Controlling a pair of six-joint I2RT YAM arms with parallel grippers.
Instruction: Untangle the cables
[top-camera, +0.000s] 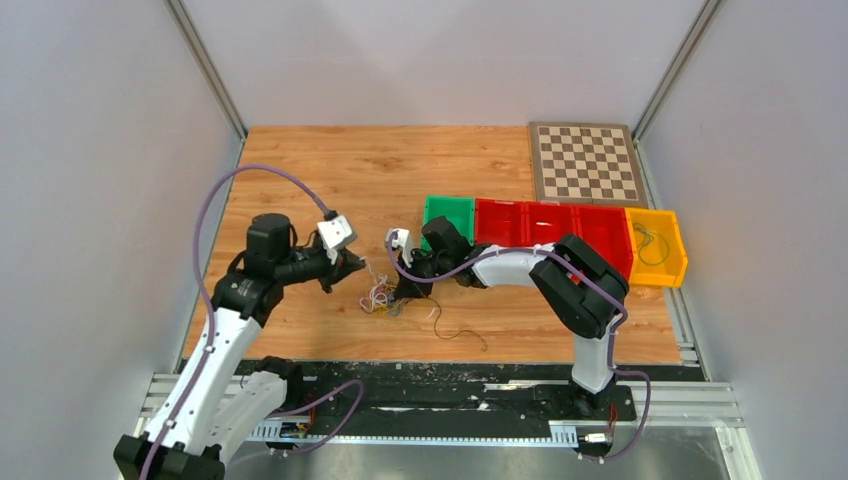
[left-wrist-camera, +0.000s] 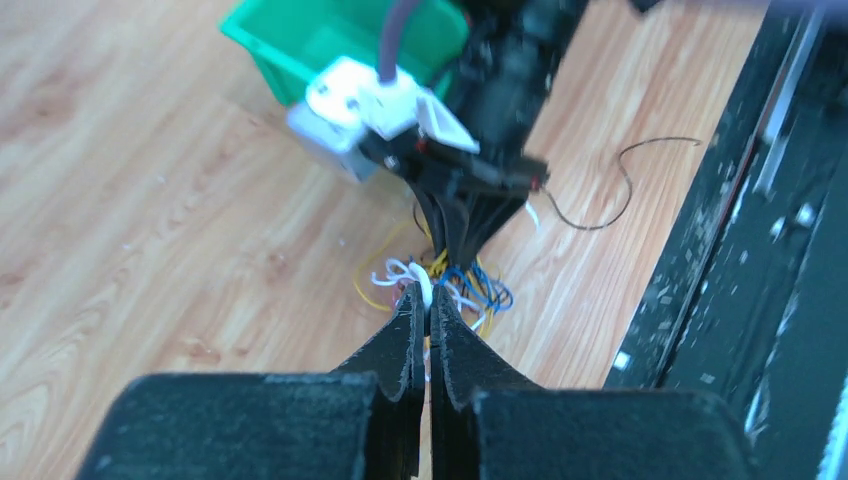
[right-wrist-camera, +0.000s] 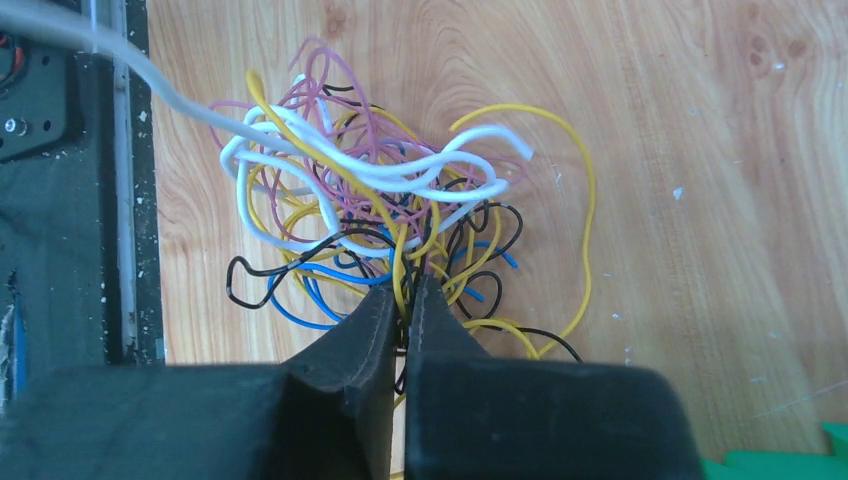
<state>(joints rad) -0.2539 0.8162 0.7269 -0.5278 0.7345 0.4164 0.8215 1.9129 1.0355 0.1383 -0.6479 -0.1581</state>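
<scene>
Cables (right-wrist-camera: 380, 200) between left tool (left-wrist-camera: 428, 300) and right tool (right-wrist-camera: 403, 295)

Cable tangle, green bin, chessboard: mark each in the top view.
cable tangle (top-camera: 380, 297), top view, middle of the snarl
green bin (top-camera: 449, 209), top view, bare inside
chessboard (top-camera: 586, 162), top view, centre squares

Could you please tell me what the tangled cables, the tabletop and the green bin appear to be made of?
The cables: probably plastic-insulated wire, smooth and slightly glossy, holding springy loops. The tabletop: wood or wood-look laminate, matte, showing grain and knots. The green bin: likely moulded plastic, uniform colour, faint sheen.
</scene>
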